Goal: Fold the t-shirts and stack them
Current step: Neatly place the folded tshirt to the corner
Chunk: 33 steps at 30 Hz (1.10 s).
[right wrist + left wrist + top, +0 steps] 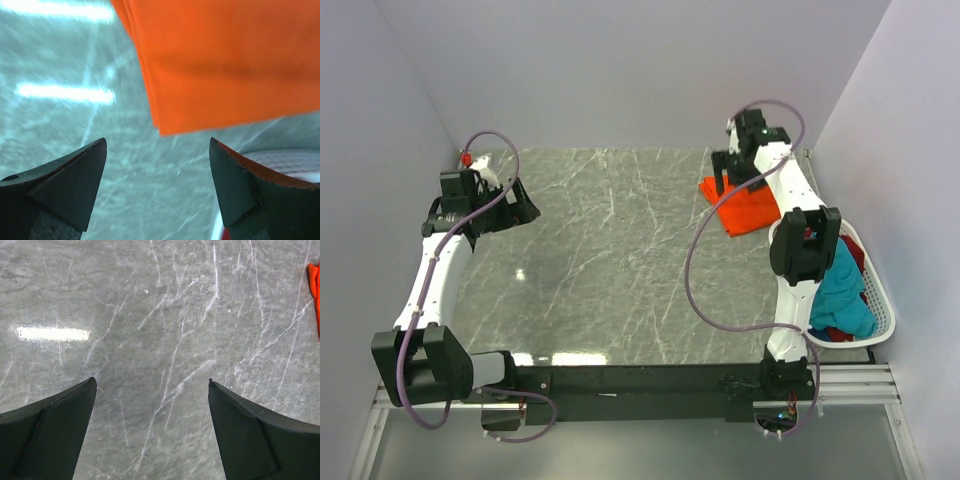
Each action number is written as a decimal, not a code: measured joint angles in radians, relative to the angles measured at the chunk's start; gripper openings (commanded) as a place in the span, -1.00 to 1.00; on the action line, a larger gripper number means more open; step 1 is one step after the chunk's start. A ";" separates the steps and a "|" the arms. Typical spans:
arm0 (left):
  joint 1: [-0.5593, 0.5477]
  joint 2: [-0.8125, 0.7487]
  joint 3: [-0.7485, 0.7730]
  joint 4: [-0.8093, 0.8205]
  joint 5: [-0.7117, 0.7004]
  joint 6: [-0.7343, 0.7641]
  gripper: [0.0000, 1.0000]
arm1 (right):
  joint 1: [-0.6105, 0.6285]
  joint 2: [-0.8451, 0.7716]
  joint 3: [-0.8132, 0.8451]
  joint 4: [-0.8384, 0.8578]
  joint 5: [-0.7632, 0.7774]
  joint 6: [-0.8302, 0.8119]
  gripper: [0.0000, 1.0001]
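Overhead view first: the orange shirt (pixel 742 210) sits folded into a small rectangle at the far right of the table (pixel 610 250), right next to the white basket (pixel 882 300). That spot makes sense to me as the start of the stack, close to where the rest come from. The basket holds a teal shirt (pixel 842 295) with a dark red one (pixel 854 256) behind it, both unfolded. My right gripper (pixel 728 176) hangs over the far-left edge of the orange one. My left gripper (pixel 516 206) is parked way over on the left, well apart from any cloth, probably just out of the way.

Left wrist cam: fingers spread wide over bare marble, nothing between them. A sliver of orange shows at the right edge.

Right wrist cam: jaws are spread here too, holding nothing. The folded orange edge fills the top of the picture, layers neatly lined up, beyond the fingertips and not between them. It's a bit blurry. The white mesh at bottom right looks like the basket.

My guess is orange isn't quite done and teal comes after.
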<state>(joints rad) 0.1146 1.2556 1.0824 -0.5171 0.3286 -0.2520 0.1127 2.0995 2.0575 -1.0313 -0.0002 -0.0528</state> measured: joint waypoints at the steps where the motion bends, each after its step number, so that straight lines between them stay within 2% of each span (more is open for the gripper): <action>1: 0.000 -0.003 -0.001 0.000 0.000 0.000 0.99 | 0.000 0.000 -0.051 0.000 -0.002 0.023 0.77; 7: 0.005 -0.032 -0.016 -0.001 -0.002 0.000 0.99 | 0.006 0.001 -0.373 0.013 -0.008 0.130 0.69; 12: 0.006 -0.032 -0.016 0.000 -0.001 -0.002 0.99 | 0.011 0.000 -0.441 0.065 -0.008 0.201 0.62; 22: 0.006 -0.027 -0.016 -0.006 -0.005 -0.004 0.99 | 0.006 0.059 -0.380 0.191 -0.019 0.308 0.57; 33: 0.009 -0.026 -0.016 -0.020 -0.013 0.000 0.99 | -0.056 0.182 -0.188 0.246 -0.019 0.339 0.51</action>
<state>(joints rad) 0.1238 1.2293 1.0660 -0.5373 0.3161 -0.2520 0.0563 2.2810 1.8690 -0.7856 -0.0193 0.2863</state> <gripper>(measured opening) 0.995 0.758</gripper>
